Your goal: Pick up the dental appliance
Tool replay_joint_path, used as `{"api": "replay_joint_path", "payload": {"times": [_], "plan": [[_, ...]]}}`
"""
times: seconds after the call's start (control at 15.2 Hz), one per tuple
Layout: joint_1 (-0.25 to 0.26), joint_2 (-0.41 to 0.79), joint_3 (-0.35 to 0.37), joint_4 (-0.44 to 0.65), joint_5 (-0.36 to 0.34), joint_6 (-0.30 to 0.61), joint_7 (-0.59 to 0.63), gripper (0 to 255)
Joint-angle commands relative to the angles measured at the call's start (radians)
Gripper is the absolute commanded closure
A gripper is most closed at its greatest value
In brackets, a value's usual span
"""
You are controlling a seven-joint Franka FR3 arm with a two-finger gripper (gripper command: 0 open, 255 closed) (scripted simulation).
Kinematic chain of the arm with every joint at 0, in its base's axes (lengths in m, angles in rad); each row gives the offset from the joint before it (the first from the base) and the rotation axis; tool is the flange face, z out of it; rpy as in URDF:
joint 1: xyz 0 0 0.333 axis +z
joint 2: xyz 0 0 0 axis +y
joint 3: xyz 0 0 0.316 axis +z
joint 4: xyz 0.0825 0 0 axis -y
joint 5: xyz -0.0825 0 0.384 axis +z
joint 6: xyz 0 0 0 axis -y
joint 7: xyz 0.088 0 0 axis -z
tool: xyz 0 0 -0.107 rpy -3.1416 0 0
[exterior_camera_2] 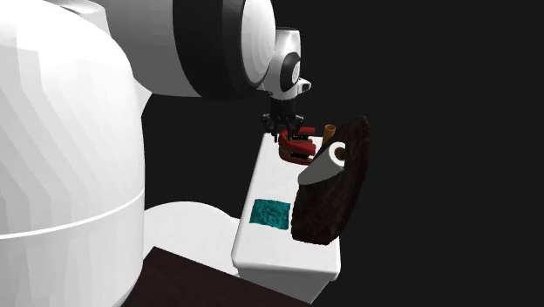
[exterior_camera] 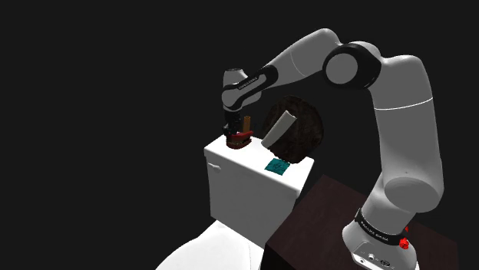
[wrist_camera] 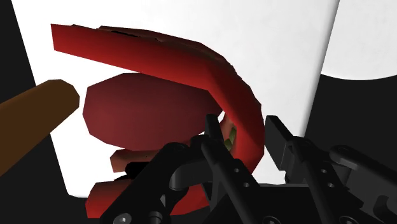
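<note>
The fingers (wrist_camera: 280, 140) stand apart, straddling the raised red rim of the dental appliance (wrist_camera: 146, 111). One is inside the curve and one outside, and I can't see either pressing on it yet. The appliance sits on top of the white tank (exterior_camera: 246, 192), at the tank's far end from the arm's stand.

It looks like a hard, light, hollow shell, so I'd guess it is stiff and somewhat slick. Its thin curved wall could twist out of a loose pinch. The rim where the fingers are seems the sensible place to grip, squarely across the wall.

A brown stick (wrist_camera: 32, 124) stands just beside the appliance on the tank. Near the tank's middle leans a dark round brush (exterior_camera_2: 336, 187) with a white roll (exterior_camera_2: 324, 166). A teal square (exterior_camera_2: 270, 214) lies nearer the stand. The tank's edges drop off close by, so straight up looks like the freest way out.
</note>
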Motion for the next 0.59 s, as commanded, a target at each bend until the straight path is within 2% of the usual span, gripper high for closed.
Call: {"api": "replay_joint_path", "payload": {"times": [0.0, 0.53], "plan": [[0.0, 0.001, 0.0, 0.0, 0.0, 0.001, 0.0, 255], [0.0, -0.014, 0.0, 0.006, 0.0, -0.019, 0.0, 255]]}}
